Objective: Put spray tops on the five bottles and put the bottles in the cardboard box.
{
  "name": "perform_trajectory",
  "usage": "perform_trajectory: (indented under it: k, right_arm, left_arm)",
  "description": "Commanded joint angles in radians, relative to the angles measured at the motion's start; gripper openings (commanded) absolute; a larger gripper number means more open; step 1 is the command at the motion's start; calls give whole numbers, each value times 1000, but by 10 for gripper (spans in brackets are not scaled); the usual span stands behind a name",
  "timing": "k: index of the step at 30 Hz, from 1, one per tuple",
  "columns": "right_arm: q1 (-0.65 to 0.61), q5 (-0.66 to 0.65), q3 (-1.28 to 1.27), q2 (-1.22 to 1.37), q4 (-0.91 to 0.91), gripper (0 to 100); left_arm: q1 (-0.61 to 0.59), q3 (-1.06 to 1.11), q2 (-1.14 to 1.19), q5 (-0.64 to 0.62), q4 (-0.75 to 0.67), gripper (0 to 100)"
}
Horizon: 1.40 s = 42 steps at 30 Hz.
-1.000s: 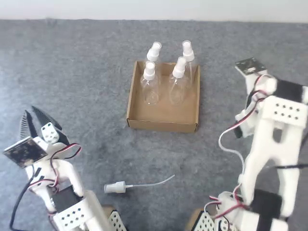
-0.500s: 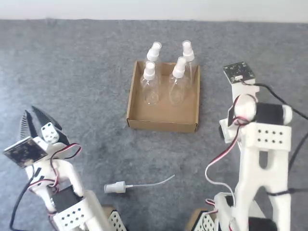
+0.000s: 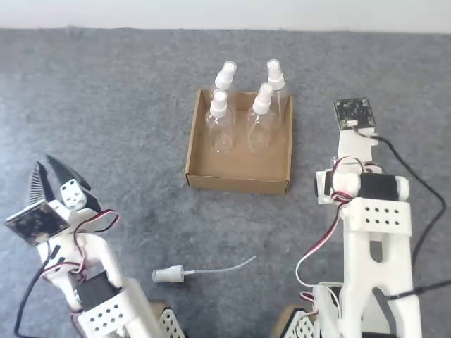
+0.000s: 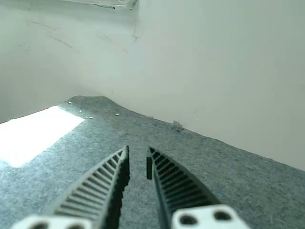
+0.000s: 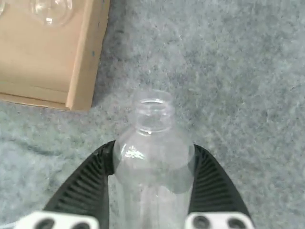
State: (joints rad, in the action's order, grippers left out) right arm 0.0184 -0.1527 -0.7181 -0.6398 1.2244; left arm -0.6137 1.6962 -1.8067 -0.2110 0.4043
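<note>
1. Between the ribbed black jaws of the right hand (image 5: pixel 152 151) sits the fifth bottle (image 5: pixel 153 119). It is clamped around its body with its neck open and uncapped, above the surface just off the right wall of the cardboard box (image 5: pixel 86 52).
2. Over the last second the right arm (image 3: pixel 366 204) has swung in from the right edge of the surface and squared up beside the box, while everything else has stayed put. I judge the bottle is being presented for capping (it cannot go in the box bare).
3. Its spray top (image 3: pixel 168 274) lies on its side close to the near edge, between the two arms. Its dip tube (image 3: pixel 222 267) trails off toward the right.
4. Four capped bottles (image 3: pixel 220 130) stand upright at the far side of the box, so four of five look done.
5. At the near left corner the left hand (image 4: pixel 138 151) is raised, its jaws a narrow slit apart with nothing between them.
6. The bottle is clear, glossy plastic with rounded shoulders and a ringed neck, and probably slippery. The spray tops are white plastic, and the tube is thin and curved (likely springy). The box is plain brown card, shallow and open-topped, and the surface is grey, felt-like pile.
</note>
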Motion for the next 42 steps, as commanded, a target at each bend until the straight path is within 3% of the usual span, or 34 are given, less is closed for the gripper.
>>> perform_trajectory:
  k: [1, 8, 14, 22, 31, 37, 42]
  right_arm:
    - [-1, 86, -44, -53, -90, 49]
    - [38, 120, -110, -53, -176, 49]
    - [79, 201, -121, -53, -180, 49]
    - [105, 212, -124, -53, -180, 49]
    - [105, 212, -129, -44, -180, 49]
    - [107, 212, -196, -53, -280, 49]
    - [107, 212, -206, -53, -294, 49]
  left_arm:
    - [5, -12, -17, 14, -8, 62]
    - [6, -12, -17, 14, -8, 62]
    - [-2, -12, -17, 12, -8, 62]
    - [-15, -19, -17, 11, -3, 62]
    - [15, -196, -17, 17, 241, 80]
    - [158, -208, -17, 161, 302, 88]
    - [270, -311, -17, 244, 462, 87]
